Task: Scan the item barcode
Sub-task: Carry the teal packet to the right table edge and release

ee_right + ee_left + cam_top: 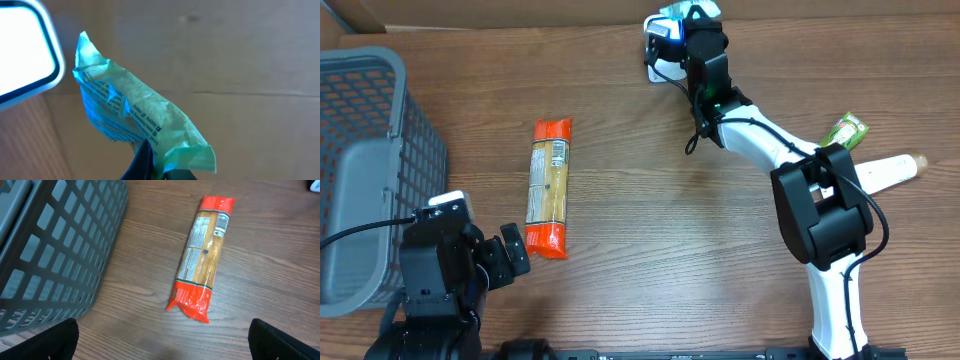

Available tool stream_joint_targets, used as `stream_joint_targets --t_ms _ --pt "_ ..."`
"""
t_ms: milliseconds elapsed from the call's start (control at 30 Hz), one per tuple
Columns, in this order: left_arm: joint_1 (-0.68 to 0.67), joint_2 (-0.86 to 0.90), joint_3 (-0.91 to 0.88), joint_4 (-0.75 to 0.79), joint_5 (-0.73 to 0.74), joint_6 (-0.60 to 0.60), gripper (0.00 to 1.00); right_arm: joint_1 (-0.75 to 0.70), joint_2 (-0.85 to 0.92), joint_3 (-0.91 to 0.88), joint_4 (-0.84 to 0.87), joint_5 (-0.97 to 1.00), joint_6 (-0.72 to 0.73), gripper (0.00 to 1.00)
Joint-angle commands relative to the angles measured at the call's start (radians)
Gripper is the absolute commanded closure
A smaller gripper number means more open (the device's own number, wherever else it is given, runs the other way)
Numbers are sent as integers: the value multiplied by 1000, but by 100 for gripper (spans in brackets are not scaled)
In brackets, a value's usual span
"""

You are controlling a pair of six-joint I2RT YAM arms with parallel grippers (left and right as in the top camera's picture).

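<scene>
pinching the green packet (135, 120), the right gripper (150, 162) holds its long axis slanting up-left toward the lit scanner (25, 50), just beside it; the left gripper (510, 258) gapes, well apart.

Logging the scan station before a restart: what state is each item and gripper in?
left gripper: open, empty.
right gripper: shut on green packet, held beside scanner.
green packet: crumpled, off the table.
pasta packet: lying flat, label up.
basket: upright.
scanner: face bright white.
</scene>
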Motion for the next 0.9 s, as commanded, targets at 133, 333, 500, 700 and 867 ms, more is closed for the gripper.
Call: stream_joint_targets --t_ms 133,333,500,700,867 --pt "5 -3 -2 3 -16 -10 1 33 -150 13 -31 36 164 96" --pt "5 -3 -2 3 -16 -10 0 88 -381 13 -426 59 576 96" --pt "5 -3 -2 3 -16 -10 0 86 -606 13 -817 -126 1113 96" --pt "5 -3 -2 3 -16 -10 0 -111 -838 13 -1225 -362 1605 96" --pt "5 -3 -2 3 -16 -10 0 -365 -892 13 -1448 -398 1847 96"
